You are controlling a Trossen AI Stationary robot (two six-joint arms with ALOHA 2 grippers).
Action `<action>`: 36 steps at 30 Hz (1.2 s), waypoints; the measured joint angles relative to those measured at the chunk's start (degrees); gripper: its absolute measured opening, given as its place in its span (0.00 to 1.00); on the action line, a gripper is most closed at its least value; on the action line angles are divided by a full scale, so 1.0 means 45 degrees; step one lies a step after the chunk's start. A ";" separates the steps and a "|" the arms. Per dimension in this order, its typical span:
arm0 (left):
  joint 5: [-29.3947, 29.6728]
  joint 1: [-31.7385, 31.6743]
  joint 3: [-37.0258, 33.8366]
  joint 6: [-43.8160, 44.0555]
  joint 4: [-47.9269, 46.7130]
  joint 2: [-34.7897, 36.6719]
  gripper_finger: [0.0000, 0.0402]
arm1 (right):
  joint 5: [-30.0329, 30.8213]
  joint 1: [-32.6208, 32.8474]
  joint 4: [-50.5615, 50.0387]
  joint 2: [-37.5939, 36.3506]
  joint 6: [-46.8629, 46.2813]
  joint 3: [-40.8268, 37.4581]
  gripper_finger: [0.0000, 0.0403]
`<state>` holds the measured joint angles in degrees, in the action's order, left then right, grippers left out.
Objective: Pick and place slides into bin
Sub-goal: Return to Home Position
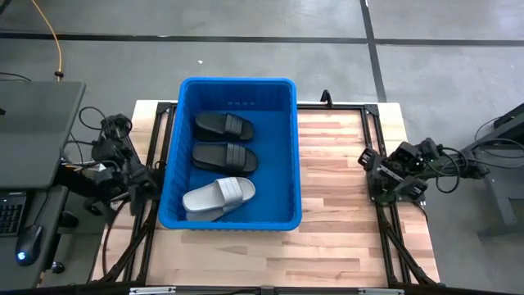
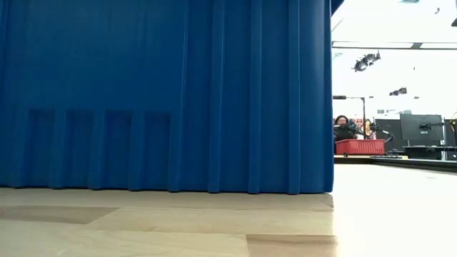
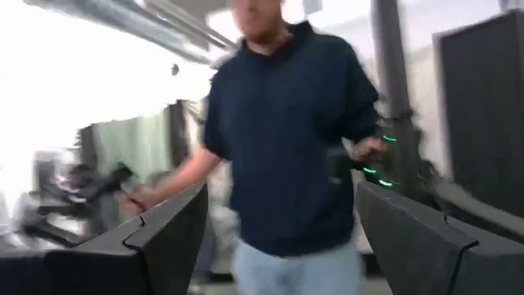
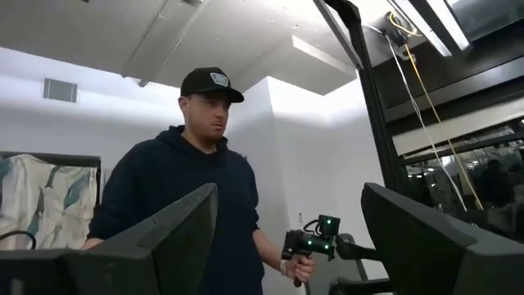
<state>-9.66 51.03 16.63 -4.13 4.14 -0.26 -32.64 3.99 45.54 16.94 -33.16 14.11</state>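
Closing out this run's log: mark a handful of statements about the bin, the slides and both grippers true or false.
1. Two black slides lie inside the blue bin. True.
2. A light grey slide lies on the wooden table outside the bin. False: it lies in the bin, beside the black ones.
3. The left gripper grips a slide. False: it is open and empty, by the table's left edge.
4. The right gripper is open. True.
5. A person in a dark hoodie holds a handheld device with green lights. True.
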 joint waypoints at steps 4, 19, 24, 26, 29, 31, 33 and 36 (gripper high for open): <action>0.1383 -0.0005 -0.0465 0.0766 -0.0002 -0.0043 0.74 | -0.0112 0.0000 -0.0120 -0.0051 0.0002 0.0000 0.72; 0.4736 -0.0003 -0.1990 0.1105 0.1587 -0.0022 0.74 | -0.0080 0.0000 -0.0718 -0.0047 -0.0399 -0.0005 0.72; 0.4880 0.0000 -0.1983 0.0986 0.1273 -0.0023 0.74 | -0.0442 0.0000 -0.0962 -0.0047 0.0532 -0.0005 0.72; 0.5031 -0.0009 -0.1988 0.1003 0.1047 -0.0038 0.74 | -0.0892 0.0000 -0.1411 -0.0047 0.1414 -0.0005 0.72; 0.5045 -0.0005 -0.1988 0.0998 0.0791 -0.0033 0.74 | -0.1476 0.0034 -0.1975 -0.0031 0.1954 -0.0010 0.72; 0.5036 -0.0005 -0.1983 0.1128 0.0704 -0.0033 0.74 | -0.1523 0.0064 -0.1959 -0.0027 0.2025 -0.0010 0.72; 0.4879 0.0000 -0.1985 0.1357 0.0626 -0.0033 0.74 | -0.1828 0.0063 -0.1954 -0.0037 0.2001 -0.0010 0.72; 0.4403 0.0000 -0.1983 0.1011 0.0611 -0.0033 0.74 | -0.3524 0.0063 -0.2606 -0.0014 0.1919 -0.0010 0.72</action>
<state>10.15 51.03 7.70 0.42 6.88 -0.40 -48.50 4.27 33.81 16.88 -24.52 14.06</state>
